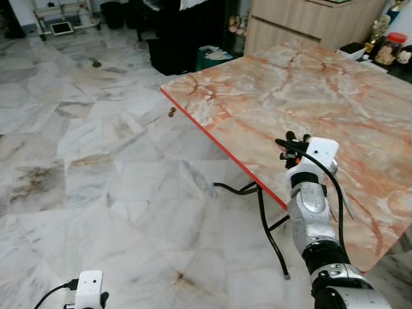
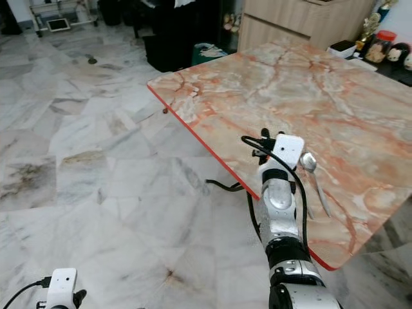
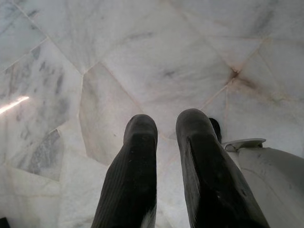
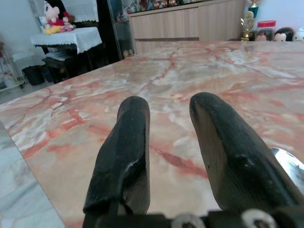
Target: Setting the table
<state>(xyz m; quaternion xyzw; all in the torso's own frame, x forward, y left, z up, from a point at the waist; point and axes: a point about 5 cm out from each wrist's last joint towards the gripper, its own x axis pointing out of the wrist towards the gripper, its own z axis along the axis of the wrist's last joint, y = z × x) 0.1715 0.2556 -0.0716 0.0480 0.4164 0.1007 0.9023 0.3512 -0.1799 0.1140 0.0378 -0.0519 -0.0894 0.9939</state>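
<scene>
R claw (image 4: 168,156) apart, empty, over marble worktop (image 1: 270,96); spoon (image 2: 314,172) lies just beside; placing looks done; next: fetch more cutlery; L claw (image 3: 164,156) slightly apart, idle.

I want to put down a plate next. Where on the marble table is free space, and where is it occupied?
The table is bare from its red front edge up to the wooden cabinet. Only the near right part is taken: a spoon lies there, beside the right gripper, open and empty. Small items crowd the far right corner.
</scene>
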